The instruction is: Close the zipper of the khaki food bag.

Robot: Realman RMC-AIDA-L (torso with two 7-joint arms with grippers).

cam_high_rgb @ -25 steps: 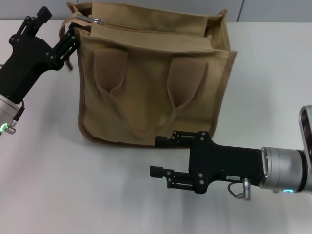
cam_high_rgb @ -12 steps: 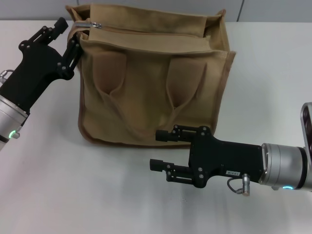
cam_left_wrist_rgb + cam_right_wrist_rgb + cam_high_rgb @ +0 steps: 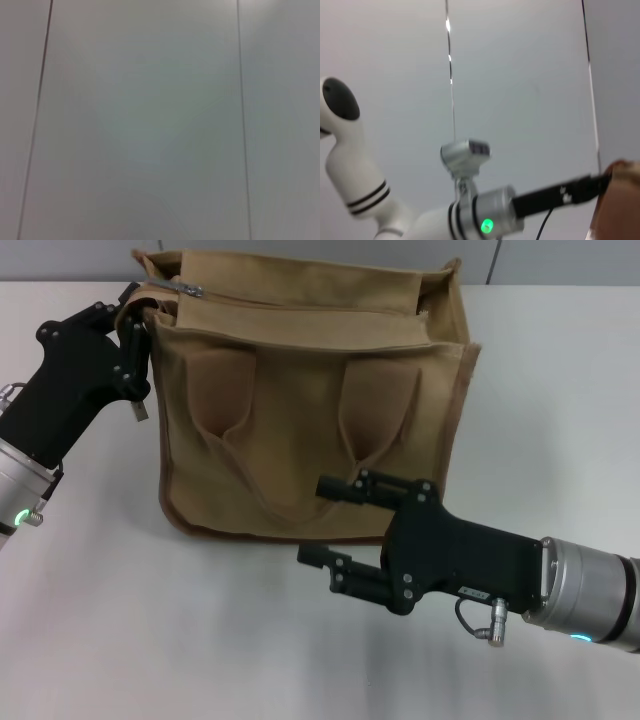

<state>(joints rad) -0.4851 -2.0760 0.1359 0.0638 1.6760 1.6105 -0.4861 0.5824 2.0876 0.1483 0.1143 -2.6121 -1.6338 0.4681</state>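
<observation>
Standing upright on the white table [image 3: 120, 640], the khaki food bag [image 3: 310, 410] fills the upper middle of the head view, front face with one looped handle toward the camera. Zipper [image 3: 300, 300] runs along the top panel, left to right; small silver pull tab [image 3: 190, 287] sits at the upper left corner of the bag, at the left end of the line.

Left gripper [image 3: 133, 310] at upper left of the frame, black, pressed up against the bag's upper left corner, just beside and slightly below the pull tab. Fingers partly hidden against the bag edge; they are nearly closed on the fabric there; cannot tell whether they touch the tab.

Right gripper [image 3: 322, 520] in the lower middle of the frame, in front of the bag's bottom edge, pointing left. Its two fingers are spread, one above the other, holding nothing; upper finger [image 3: 345, 490] overlaps the bag's lower front, lower finger [image 3: 325, 558] over bare table. Well apart from the zipper.

Left wrist view: only a pale plain surface with thin seams. Right wrist view: the left arm [image 3: 485, 220] with a green light, and a sliver of the bag at the lower right edge.
</observation>
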